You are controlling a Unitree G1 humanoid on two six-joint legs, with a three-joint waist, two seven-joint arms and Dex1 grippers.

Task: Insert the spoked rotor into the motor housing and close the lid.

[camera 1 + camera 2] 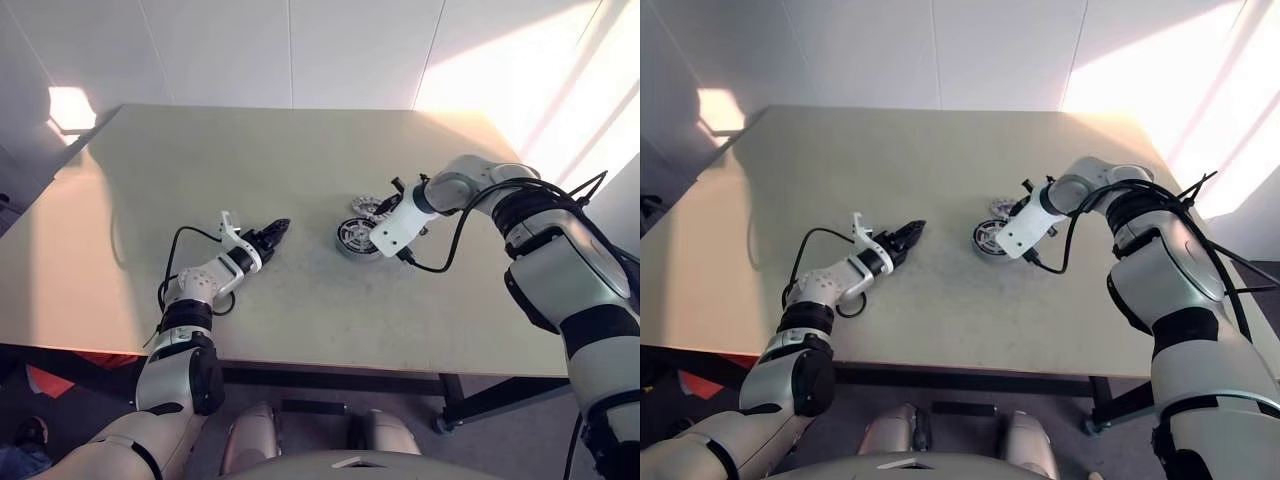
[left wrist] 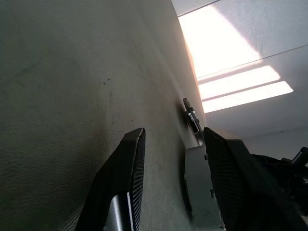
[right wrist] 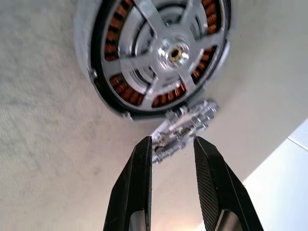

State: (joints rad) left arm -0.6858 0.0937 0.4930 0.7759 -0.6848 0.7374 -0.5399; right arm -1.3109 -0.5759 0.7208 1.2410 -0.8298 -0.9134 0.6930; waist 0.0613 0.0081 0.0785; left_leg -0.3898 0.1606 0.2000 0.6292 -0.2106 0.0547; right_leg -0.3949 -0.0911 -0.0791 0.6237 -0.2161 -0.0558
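Shiny silver spoked rotor (image 3: 169, 54) already seated in dark round copper-wound motor housing (image 3: 98, 82) on beige counter (image 1: 300, 180). Grey slotted metal lid (image 3: 185, 129) tilted at housing's 1 o'clock, between right gripper (image 3: 172, 144) spread jaws, ungripped. Left gripper (image 1: 278, 232) at 9 o'clock, jaws spread, empty, likely staying clear.

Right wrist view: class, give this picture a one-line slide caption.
Spoked rotor seated in the motor housing; the open right gripper hovers by the lid.
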